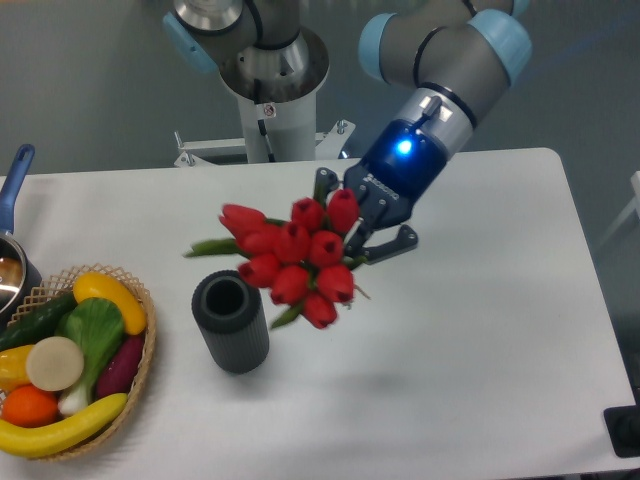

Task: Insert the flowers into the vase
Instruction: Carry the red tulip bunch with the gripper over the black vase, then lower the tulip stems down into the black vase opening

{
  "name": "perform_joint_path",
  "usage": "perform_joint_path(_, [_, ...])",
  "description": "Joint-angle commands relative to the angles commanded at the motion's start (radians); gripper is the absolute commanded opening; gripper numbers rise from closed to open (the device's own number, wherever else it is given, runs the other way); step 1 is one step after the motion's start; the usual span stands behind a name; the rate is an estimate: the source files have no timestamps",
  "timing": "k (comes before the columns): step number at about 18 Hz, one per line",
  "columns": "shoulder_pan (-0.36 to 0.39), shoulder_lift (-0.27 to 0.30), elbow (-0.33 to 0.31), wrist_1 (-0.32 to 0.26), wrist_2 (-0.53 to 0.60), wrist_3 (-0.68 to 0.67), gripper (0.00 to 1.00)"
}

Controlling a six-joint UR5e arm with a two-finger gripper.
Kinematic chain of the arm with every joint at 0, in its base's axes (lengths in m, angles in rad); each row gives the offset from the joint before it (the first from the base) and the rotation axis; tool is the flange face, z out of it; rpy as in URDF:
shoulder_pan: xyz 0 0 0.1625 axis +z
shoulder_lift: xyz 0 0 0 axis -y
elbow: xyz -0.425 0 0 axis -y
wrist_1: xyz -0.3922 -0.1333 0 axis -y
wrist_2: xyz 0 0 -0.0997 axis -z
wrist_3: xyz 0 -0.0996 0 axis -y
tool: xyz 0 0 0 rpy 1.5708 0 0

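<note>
Half done at most. Tool point(352, 226) clenched on the flowers point(292, 262), held in the air just ahead of it, buds fanned toward the vase point(230, 321). Vase stood empty below and beyond the buds, not touching. Left: swinging stems down into the mouth, then letting go.

The gripper point(362, 222) holds the flowers point(292, 259), apparently above the vase point(231, 321).
</note>
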Motion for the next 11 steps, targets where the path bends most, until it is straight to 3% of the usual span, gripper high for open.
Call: perform_joint_path(11, [-0.138,0.003,-0.017,0.000,-0.032,-0.002,0.27])
